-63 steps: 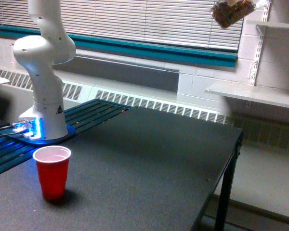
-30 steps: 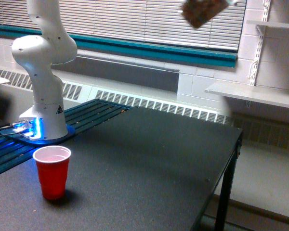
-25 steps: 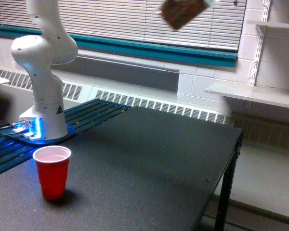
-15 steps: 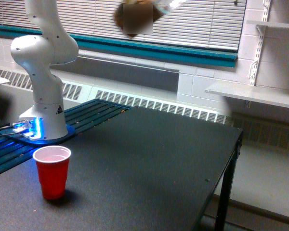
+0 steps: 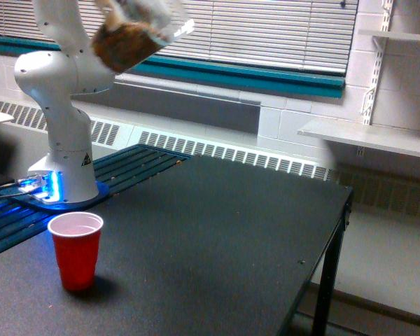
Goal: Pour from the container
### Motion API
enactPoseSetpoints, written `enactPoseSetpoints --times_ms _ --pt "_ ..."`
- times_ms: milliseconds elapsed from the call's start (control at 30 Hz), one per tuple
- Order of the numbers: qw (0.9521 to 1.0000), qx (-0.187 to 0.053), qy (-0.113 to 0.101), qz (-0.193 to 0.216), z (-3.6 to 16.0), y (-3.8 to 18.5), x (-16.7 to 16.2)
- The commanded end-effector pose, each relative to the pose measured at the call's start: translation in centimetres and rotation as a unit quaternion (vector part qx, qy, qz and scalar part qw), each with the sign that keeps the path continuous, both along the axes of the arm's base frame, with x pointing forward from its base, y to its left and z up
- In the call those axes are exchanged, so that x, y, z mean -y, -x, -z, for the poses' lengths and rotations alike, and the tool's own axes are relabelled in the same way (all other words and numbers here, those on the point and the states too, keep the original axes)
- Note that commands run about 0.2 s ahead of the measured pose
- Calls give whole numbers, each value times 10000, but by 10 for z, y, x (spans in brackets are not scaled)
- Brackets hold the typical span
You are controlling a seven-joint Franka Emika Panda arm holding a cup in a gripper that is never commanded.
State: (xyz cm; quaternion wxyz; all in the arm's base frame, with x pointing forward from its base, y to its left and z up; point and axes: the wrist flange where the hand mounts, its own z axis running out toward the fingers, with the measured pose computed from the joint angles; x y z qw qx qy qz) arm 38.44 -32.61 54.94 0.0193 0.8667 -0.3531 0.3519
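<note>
The container (image 5: 129, 36), a clear plastic cup with brown bits inside, hangs tilted high in the exterior view's upper left, in front of the white arm (image 5: 56, 84). Its upper part runs to the frame's top edge. The gripper holding it is mostly above the frame and only a pale fingertip shows. A red plastic cup (image 5: 75, 248) stands upright on the black table (image 5: 217, 245) near the front left, well below the container and slightly to its left. Its inside looks pale and I cannot tell what it holds.
The arm's white base (image 5: 63, 178) with a blue light stands at the table's back left on a dark slatted surface. The table's right edge (image 5: 339, 224) drops to the floor. White shelves (image 5: 367, 136) hang on the wall at the right. Window blinds span the back.
The container has swept from the exterior view's upper right across to the upper left and come down a little. The red cup has not moved.
</note>
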Motion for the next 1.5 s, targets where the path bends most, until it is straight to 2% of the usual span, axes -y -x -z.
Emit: enactPoseSetpoints --times_ms 33,400,667,867,1033,1500 --pt "9991 -218 311 -204 10 41 6" --pt "9968 -638 434 -227 44 104 0" --pt "9944 -904 430 -338 78 132 -12" --pt "9922 -1048 545 -406 90 144 -15" --pt "9887 -1279 599 -504 97 150 -16" --pt "9823 -1555 744 -728 121 158 -14"
